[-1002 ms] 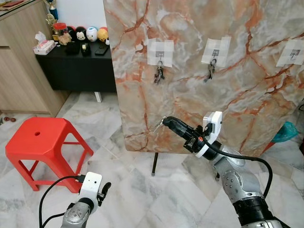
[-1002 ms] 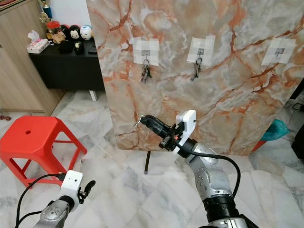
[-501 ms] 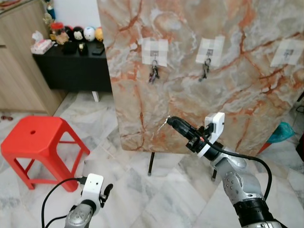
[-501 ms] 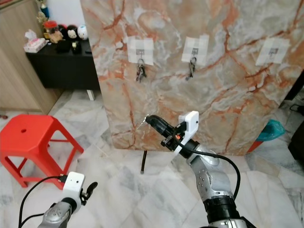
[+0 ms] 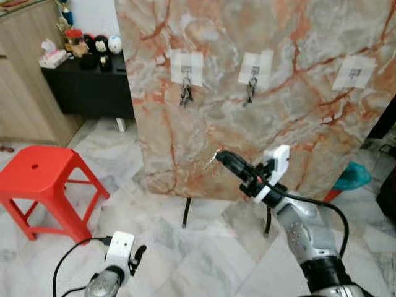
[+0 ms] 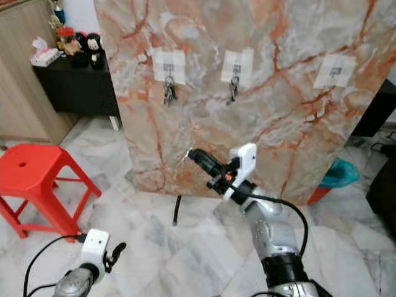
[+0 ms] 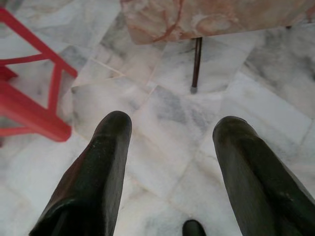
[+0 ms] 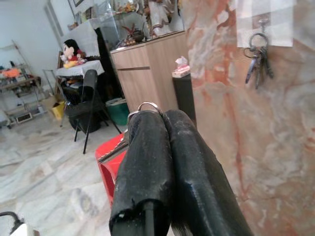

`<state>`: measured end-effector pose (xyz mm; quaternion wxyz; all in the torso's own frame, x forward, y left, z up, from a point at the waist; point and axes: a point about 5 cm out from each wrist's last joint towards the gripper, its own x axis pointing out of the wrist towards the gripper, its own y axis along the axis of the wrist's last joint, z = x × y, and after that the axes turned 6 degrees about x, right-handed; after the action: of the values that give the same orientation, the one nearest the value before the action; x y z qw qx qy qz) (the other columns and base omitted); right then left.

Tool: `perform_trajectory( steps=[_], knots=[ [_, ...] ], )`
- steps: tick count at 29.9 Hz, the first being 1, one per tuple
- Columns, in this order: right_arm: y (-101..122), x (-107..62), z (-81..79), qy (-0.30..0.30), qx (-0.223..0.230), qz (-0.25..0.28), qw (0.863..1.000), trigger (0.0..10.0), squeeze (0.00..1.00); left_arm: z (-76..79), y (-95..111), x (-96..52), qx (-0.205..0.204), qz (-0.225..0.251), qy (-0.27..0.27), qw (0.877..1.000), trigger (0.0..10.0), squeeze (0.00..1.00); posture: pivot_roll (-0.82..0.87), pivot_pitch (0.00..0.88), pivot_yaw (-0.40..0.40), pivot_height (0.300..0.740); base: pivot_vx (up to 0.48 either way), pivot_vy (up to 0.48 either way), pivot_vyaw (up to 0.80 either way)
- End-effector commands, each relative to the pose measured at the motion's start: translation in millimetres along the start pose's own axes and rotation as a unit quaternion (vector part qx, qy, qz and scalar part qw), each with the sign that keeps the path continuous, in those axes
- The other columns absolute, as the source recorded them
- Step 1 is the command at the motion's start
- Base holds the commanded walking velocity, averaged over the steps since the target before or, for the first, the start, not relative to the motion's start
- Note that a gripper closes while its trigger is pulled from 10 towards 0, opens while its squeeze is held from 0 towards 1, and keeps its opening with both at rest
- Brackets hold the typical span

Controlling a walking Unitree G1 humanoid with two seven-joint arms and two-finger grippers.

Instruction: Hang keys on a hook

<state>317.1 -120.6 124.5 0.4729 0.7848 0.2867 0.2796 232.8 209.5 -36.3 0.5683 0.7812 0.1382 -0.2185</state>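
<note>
Left eye view: the right end effector (image 5: 218, 154) pinches a thin silver key ring (image 5: 214, 154) at its tip, before the marble board (image 5: 297, 111), below its two key-hung hooks; the third hook (image 5: 352, 75) is bare; the board sits further left than a second ago. Right wrist view: the fingers (image 8: 162, 147) press together on the ring (image 8: 146, 105). Left wrist view: the left end effector (image 7: 172, 147) hangs spread above the floor.

Board (image 5: 247, 117) stands upright ahead of me on thin legs, three hooks in a row across it. Key bunches hang on left hook (image 5: 185, 81) and middle hook (image 5: 252, 82); right hook (image 5: 353, 75) sits well apart. Stool (image 5: 43, 185) on floor to my left; cabinet (image 5: 86, 86) behind it, left of board.
</note>
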Motion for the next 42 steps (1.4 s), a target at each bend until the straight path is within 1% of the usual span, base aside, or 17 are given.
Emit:
perform_trajectory(
  steps=[1,4,7,10,14,17,20,27,33,35,37,42],
  knots=[
    [6.6,1.2,6.3,-0.028,-0.011,0.009,1.000,10.0,0.00,-0.1,-3.2,-1.1,-0.009,-0.008,0.000,1.000,10.0,0.00,0.06,0.000,-0.034,0.740,0.000,0.000,0.00],
    [10.3,0.3,11.4,-0.049,-0.007,0.026,0.998,10.0,0.00,1.6,-3.5,-1.7,-0.020,-0.004,-0.005,1.000,10.0,0.00,0.06,0.000,-0.034,0.740,0.000,0.000,0.00],
    [11.7,-0.3,14.2,-0.065,-0.008,0.033,0.997,10.0,0.00,2.0,-4.4,-1.9,-0.018,-0.007,-0.007,1.000,10.0,0.00,0.06,0.000,-0.035,0.740,0.000,0.000,0.00],
    [13.3,-3.7,25.2,-0.126,-0.005,0.050,0.991,10.0,0.00,2.2,-5.0,-2.4,-0.022,-0.006,-0.005,1.000,10.0,0.00,0.06,0.000,-0.039,0.740,0.000,0.000,-0.13],
    [14.5,-7.2,32.9,-0.162,-0.005,0.058,0.985,10.0,0.00,3.4,-5.3,-2.9,-0.025,-0.004,-0.008,1.000,10.0,0.00,0.06,0.000,-0.036,0.740,0.000,0.000,-0.55],
    [15.9,-8.7,35.6,-0.175,-0.002,0.067,0.982,10.0,0.00,3.7,-5.4,-2.8,-0.025,-0.005,-0.009,1.000,10.0,0.00,0.06,0.000,-0.035,0.740,0.000,0.000,-0.55],
    [18.1,-10.5,38.0,-0.191,-0.009,0.081,0.978,10.0,0.00,3.6,-5.2,-2.7,-0.024,-0.005,-0.008,1.000,10.0,0.00,0.06,0.000,-0.035,0.740,0.000,0.000,0.00],
    [22.1,-11.3,44.6,-0.217,-0.005,0.095,0.971,10.0,0.00,5.4,-4.3,-2.2,-0.025,-0.003,-0.011,1.000,10.0,0.00,0.06,0.000,-0.040,0.740,0.286,0.000,0.00],
    [25.1,-14.1,50.9,-0.248,-0.006,0.105,0.963,10.0,0.00,6.1,-6.0,-2.8,-0.026,-0.006,-0.010,1.000,10.0,0.00,0.06,0.000,-0.039,0.740,0.301,0.000,0.00],
    [26.5,-16.1,54.2,-0.266,-0.012,0.108,0.958,10.0,0.00,6.2,-6.7,-2.9,-0.025,-0.009,-0.009,1.000,10.0,0.00,0.06,0.000,-0.041,0.740,0.322,0.000,0.00],
    [28.2,-18.6,59.2,-0.288,0.004,0.120,0.950,10.0,0.00,6.4,-6.4,-2.7,-0.026,-0.009,-0.008,1.000,10.0,0.00,0.06,0.000,-0.042,0.740,0.330,0.000,0.00],
    [29.2,-19.7,60.5,-0.292,0.012,0.130,0.947,10.0,0.00,6.8,-6.7,-2.9,-0.027,-0.009,-0.009,1.000,10.0,0.00,0.06,0.000,-0.042,0.740,0.337,0.000,-0.47]
  ],
)
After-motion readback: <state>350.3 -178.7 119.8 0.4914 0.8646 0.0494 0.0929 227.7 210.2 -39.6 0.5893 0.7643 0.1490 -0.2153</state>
